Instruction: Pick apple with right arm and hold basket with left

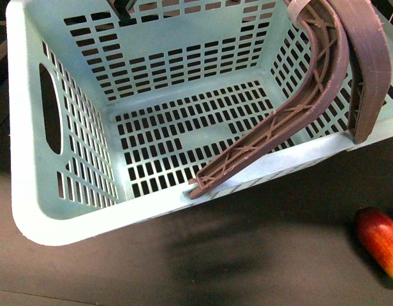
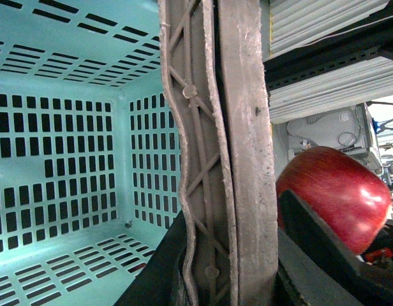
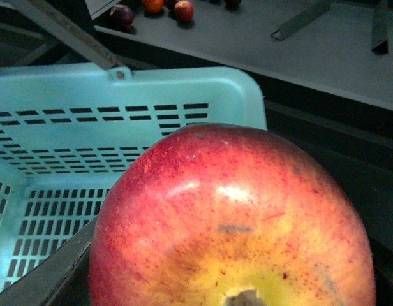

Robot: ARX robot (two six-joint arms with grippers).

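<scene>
Front view steeply down into basket [image 1: 88,224]; both wrist views close on apple [image 3: 235,217].

Dark tabletop [image 1: 120,274], oval red-and-yellow fruit [image 1: 380,241] lying on it at the near right, turquoise basket [image 1: 30,213] across its far part, shadow beneath the rim.

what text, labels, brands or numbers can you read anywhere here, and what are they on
No readable text in any view.
Basket and handles: no markings.
Apple: no sticker showing.
Oval fruit: no sticker showing.
Grey device behind the apple: any label is too small to read.
</scene>
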